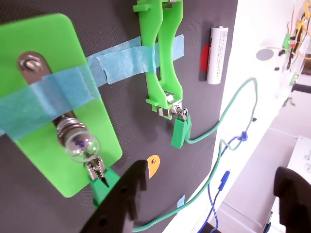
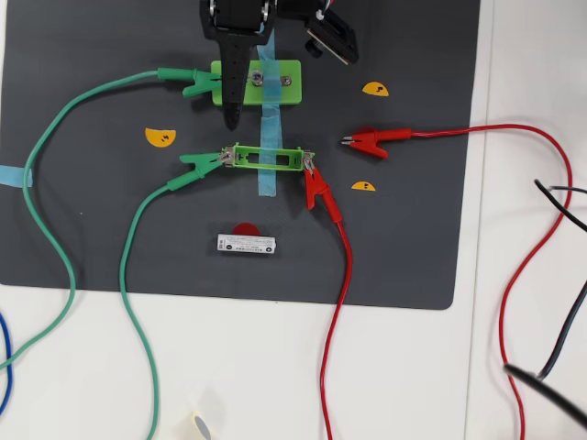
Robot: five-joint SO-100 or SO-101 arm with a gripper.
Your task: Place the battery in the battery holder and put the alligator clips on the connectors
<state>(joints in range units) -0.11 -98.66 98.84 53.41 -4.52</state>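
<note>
With my gripper [image 1: 209, 194] spread wide and empty, I'd swing toward the mat's [image 2: 92, 238] front edge, straddling the battery [image 2: 247, 244] squarely across its width.

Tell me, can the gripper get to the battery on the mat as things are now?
Probably yes. The battery lies alone on the dark mat, below the battery holder, with no wire or clip over it. The open gripper holds nothing.

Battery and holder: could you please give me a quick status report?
Gripper open, empty, above the bulb block. Battery on the mat, outside the holder. One red clip loose; three clipped. Nothing blocking.
</note>
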